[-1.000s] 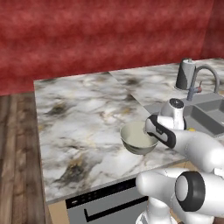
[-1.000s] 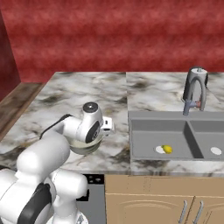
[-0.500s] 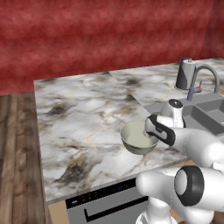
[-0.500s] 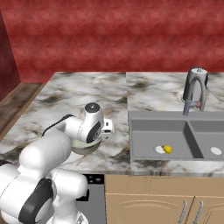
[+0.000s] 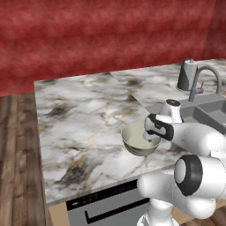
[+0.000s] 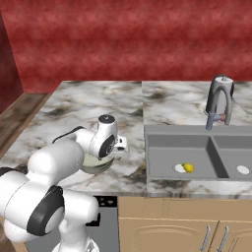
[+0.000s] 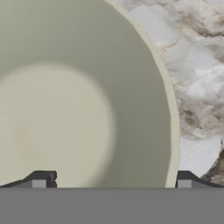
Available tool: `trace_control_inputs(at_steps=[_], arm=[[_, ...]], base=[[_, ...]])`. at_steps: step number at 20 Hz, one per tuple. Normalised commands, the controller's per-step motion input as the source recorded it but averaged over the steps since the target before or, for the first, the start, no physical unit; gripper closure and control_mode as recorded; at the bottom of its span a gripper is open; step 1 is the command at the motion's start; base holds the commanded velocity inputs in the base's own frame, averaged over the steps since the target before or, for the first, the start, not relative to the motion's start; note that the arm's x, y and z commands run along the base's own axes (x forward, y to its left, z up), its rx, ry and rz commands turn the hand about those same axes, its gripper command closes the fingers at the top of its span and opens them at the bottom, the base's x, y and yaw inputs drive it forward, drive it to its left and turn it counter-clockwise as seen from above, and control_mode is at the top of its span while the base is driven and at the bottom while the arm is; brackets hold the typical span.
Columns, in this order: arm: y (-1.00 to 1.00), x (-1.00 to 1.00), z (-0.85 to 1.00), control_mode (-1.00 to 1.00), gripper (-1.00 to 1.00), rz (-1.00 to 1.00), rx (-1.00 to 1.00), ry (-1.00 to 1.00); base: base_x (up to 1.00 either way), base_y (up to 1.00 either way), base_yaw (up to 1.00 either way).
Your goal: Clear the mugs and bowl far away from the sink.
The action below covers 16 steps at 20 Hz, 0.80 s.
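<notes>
The pale cream-green bowl [image 5: 137, 142] sits on the marble counter near its front edge, left of the sink [image 5: 206, 110]. My gripper [image 5: 148, 137] points down at the bowl's sink-side rim and is open. In the hand view the bowl [image 7: 78, 113] is very close. One fingertip [image 7: 41, 179] is over the inside and the other lies just outside the rim, with nothing gripped. From the right base view my arm covers most of the bowl [image 6: 98, 166]. The mugs are out of view.
The grey two-basin sink [image 6: 197, 152] with its curved faucet [image 6: 219, 98] lies to the right, with a small yellow object [image 6: 187, 168] in one basin. Bare marble counter [image 5: 84, 114] stretches left and back to the red wall. The counter's front edge is close.
The hand has edged very slightly along the bowl's sink-side rim. The bowl has not moved and the jaws stay open.
</notes>
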Motion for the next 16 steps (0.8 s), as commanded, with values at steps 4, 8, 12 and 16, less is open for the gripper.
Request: trace_control_inputs(at_steps=[4, 8, 12, 16], arm=[[0.02, 0.0, -0.07, -1.0, -1.0, 0.0, 0.03, 0.06], [0.04, 0.0, -0.05, -1.0, -1.0, 0.0, 0.04, 0.01], [0.07, 0.0, -0.09, -1.0, -1.0, 0.0, 0.04, 0.0], [0.07, 0.0, -0.07, -1.0, 1.0, 0.0, 0.04, 0.0]], base=[[0.0, 0.0, 0.0], [0.0, 0.0, 0.0], [0.0, 0.0, 0.0], [0.0, 0.0, 0.0]])
